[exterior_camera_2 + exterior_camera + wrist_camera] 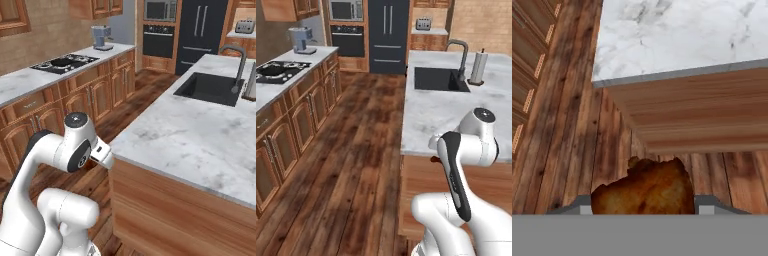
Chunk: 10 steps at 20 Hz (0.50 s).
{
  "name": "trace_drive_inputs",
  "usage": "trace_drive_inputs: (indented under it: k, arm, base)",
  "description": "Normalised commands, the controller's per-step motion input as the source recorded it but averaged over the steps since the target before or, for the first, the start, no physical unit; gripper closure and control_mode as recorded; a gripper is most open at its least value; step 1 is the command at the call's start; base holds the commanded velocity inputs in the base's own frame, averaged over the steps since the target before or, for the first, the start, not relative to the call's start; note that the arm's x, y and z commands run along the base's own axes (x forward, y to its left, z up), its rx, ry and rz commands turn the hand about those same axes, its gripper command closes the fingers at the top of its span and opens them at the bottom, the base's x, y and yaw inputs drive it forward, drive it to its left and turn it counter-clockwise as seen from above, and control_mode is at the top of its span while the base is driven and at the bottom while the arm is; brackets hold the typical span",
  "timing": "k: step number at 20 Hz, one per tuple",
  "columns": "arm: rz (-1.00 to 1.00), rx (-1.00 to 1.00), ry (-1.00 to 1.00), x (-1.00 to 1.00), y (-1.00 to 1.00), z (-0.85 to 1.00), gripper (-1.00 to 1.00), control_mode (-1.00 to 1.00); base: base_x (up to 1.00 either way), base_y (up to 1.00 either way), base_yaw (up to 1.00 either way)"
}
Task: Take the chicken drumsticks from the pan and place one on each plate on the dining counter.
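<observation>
My tool (643,207) is closed on one drumstick (644,190), held at about worktop height just off the worktop's (677,35) near edge. To do this well I judge I must lift above that edge before reaching in, keeping the grip firm. One drumstick counted; one sink (438,79).

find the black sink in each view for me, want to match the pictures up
left base view: the black sink is upper right, sunk in the dining counter.
right base view: the sink is upper right, before the faucet.
hand view: not in it.
Shared landmark: the dining counter's marble top.
</observation>
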Motion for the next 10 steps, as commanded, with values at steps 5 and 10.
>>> trace_drive_inputs:
  k: [5,10]
  arm:
    - [0.0,0.0,0.0,0.0,0.0,0.0,1.0,1.0]
    - [0.0,0.0,0.0,0.0,0.0,0.0,1.0,1.0]
  base:
    - [0.0,-1.0,0.17]
    - [0.0,-1.0,0.18]
